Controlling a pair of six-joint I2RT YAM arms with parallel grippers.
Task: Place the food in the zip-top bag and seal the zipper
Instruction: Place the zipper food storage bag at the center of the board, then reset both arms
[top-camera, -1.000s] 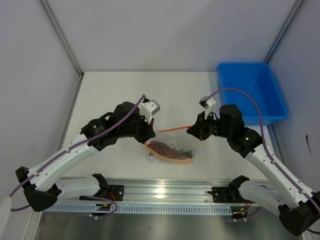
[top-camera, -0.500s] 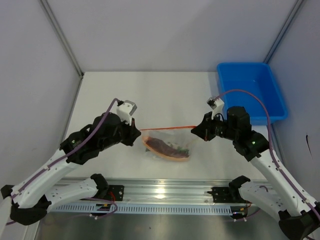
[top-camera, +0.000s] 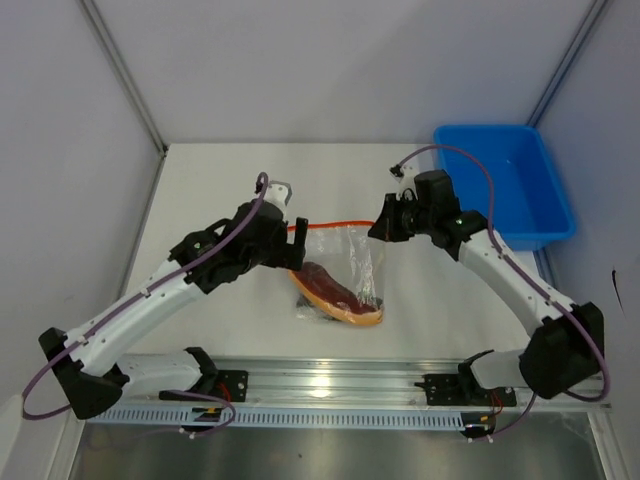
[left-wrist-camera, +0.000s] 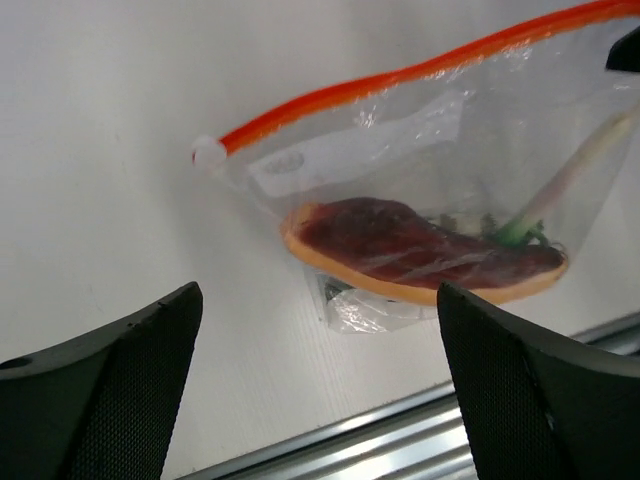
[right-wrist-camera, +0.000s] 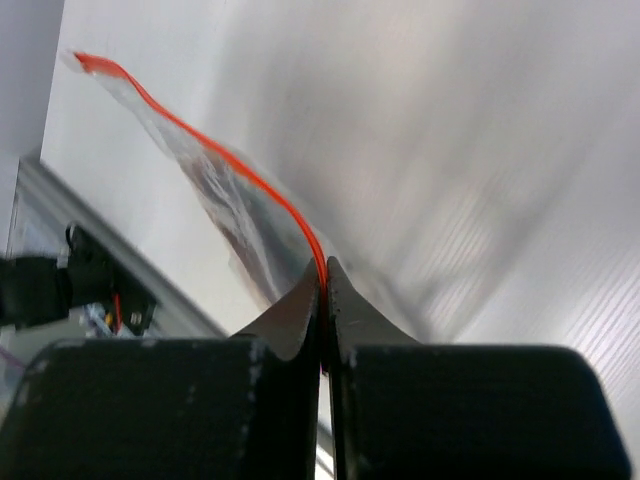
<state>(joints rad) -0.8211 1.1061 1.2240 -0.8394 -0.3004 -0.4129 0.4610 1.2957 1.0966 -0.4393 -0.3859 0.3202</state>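
The zip-top bag hangs by its right corner from my right gripper, its lower part resting on the table. The right jaws are shut on the orange-red zipper, which runs away from them as a closed line. Inside the bag lies the food: an orange bun piece with a dark red stripe and green leaf strips. My left gripper stands open just left of the zipper's free end, and its black fingers hold nothing.
A blue plastic tray stands at the back right, behind the right arm. The metal rail runs along the table's near edge, close below the bag. Grey walls close in the table on both sides.
My left gripper has let go of the zipper's left end and opened wide. The right gripper has moved back, still shut on the zipper, with the bag hanging from it.
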